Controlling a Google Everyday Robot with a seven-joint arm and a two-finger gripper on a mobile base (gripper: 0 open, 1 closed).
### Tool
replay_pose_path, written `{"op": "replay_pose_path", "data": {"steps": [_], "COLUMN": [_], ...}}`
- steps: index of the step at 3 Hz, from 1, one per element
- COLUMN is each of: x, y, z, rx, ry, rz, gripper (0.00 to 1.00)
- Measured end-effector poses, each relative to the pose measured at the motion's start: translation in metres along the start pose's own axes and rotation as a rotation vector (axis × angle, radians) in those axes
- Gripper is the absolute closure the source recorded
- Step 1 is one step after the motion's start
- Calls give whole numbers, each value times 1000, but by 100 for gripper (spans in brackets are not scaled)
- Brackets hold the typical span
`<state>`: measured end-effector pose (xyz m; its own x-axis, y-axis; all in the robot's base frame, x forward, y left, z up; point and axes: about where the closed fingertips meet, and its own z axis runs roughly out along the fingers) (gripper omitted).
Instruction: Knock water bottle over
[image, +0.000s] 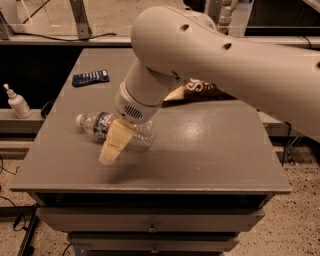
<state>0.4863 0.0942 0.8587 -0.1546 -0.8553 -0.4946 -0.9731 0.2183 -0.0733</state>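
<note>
water bottle (100, 122): lies on its side, left-centre of the table (215, 155), white cap toward the left edge; looks already knocked over.
gripper (111, 152): low over the bottle's mid-body, overlapping it in view; open or closed, cannot tell.
step: judged done. Lift straight up, no sideways drag, or the bottle may roll.
edges: left edge near the cap, front edge near the gripper tip.
room: open tabletop to the right. Snack bag (200, 89) and dark blue snack bar sit behind, apart.

The one camera looks down at a slant across the table (210, 150) from above its near edge, close enough that the arm (240, 55) fills the upper right. The gripper (114, 146) sits left of centre, low over the table.
</note>
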Motion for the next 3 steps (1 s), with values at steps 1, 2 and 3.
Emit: {"op": "replay_pose_path", "data": {"steps": [1,2,3], "x": [10,27,48], "y": [0,-3,-8], "z": [-34,-74,-115], "rx": [54,95,112], "ry": [-74,-194,-306], "rz": [25,53,70], "gripper": [0,0,0]}}
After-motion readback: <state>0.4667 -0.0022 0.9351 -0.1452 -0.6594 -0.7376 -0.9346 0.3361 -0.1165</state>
